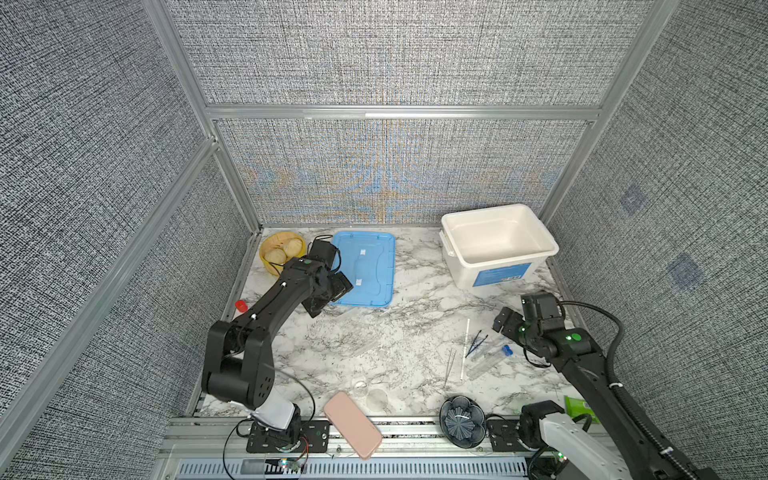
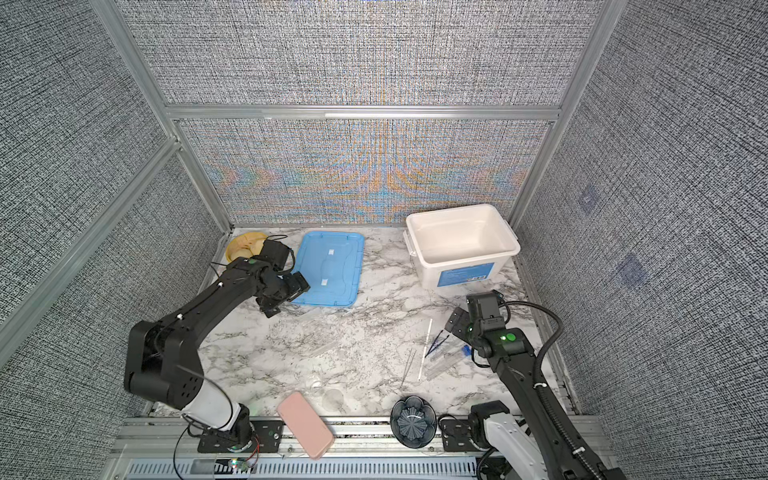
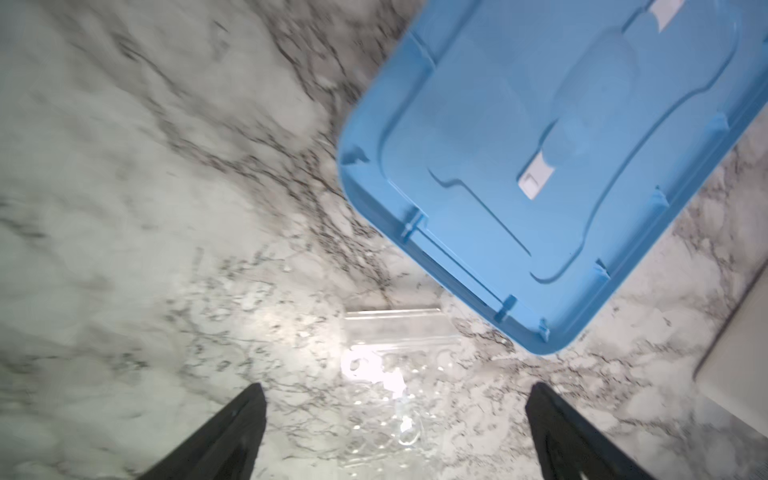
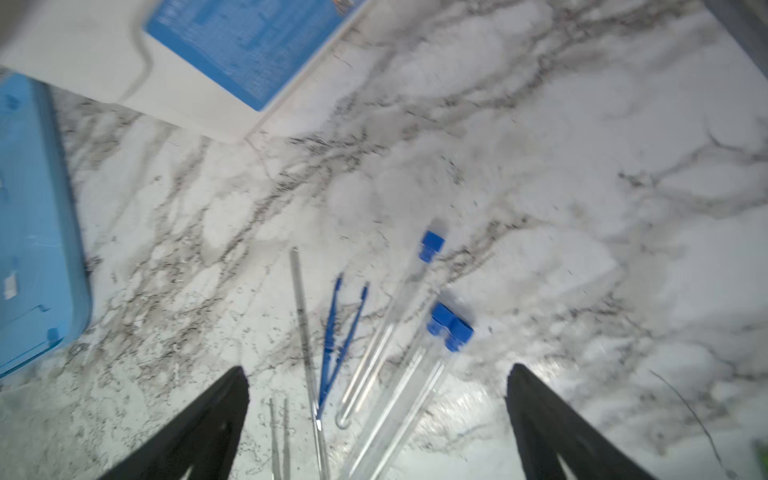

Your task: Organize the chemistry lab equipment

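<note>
The three capped tubes (image 4: 409, 390) look light, slick and breakable, best pinched mid-barrel, and lie with the blue tweezers (image 4: 336, 345), silver tweezers (image 4: 279, 436) and white stick (image 4: 301, 316) flat on the hard marble table (image 1: 374, 332) just in front of the white bin (image 1: 498, 266), under the wide-open, empty right gripper (image 4: 377, 369), while the left gripper (image 3: 397, 386), also spread and empty, hovers by the blue lid (image 1: 365, 270) left of that bin.

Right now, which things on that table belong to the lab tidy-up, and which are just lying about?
Part of the job: three clear blue-capped tubes, dark blue tweezers, silver tweezers, white stick; probably also the white bin and blue lid for storage.

Just lying about: red cup, dark flower-shaped bowl, pink phone, yellow bowl, green packet.
</note>
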Tool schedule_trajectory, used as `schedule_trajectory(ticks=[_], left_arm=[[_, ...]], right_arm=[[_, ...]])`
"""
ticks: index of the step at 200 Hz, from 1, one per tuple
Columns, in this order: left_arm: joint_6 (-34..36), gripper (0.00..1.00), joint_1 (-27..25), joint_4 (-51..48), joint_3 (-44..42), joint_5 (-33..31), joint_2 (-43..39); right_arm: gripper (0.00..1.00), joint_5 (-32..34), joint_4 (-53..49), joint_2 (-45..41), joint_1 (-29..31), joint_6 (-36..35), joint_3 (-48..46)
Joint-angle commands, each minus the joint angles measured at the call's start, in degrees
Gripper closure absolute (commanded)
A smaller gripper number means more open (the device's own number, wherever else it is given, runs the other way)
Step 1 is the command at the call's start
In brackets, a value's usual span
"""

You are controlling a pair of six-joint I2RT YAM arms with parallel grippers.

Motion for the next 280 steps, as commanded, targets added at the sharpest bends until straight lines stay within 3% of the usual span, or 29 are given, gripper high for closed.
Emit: schedule_trajectory(ticks=[1, 19, 37, 52, 75, 99, 138, 241, 280], left_arm=[[2.9, 0.01, 0.1, 6.4, -4.5, -9.7, -5.7], [10.6, 0.01, 0.0, 18.2, -9.7, -10.1, -11.2], [20.4, 0.01, -0.2, 32.0, -15.2, -7.4, -14.3], [28.2, 0.01, -0.4, 42.0, -19.1, -3.8, -14.9], [34.6, 0.01, -0.4, 49.1, -22.2, -1.0, -13.6], [36.5, 0.01, -0.4, 51.1, -23.6, -2.1, -13.1], [36.5, 0.01, -0.4, 51.2, -26.6, -8.8, -15.2], [35.8, 0.01, -0.4, 55.1, -32.8, -14.4, -20.9], [35.2, 0.01, -0.4, 55.3, -33.3, -14.1, -21.8]], right_arm=[[0.06, -4.6, -7.9, 3.4, -3.7, -1.9, 2.4], [0.08, -9.2, -8.1, 7.9, -8.9, -4.4, 4.3], [0.12, -15.0, -6.1, 11.9, -12.4, -2.6, 5.1], [0.21, -13.7, -7.7, 15.2, -14.7, 2.5, 6.3], [0.26, -13.4, -4.7, 18.2, -15.4, 8.2, 6.1], [0.33, -12.1, -1.5, 20.6, -15.4, 11.1, 5.5], [0.42, -10.1, 1.5, 25.7, -15.4, 11.3, 6.4], [0.43, -11.5, 3.5, 40.7, -15.4, 10.7, 11.8], [0.57, -11.5, 4.5, 41.7, -15.1, 12.4, 11.1]])
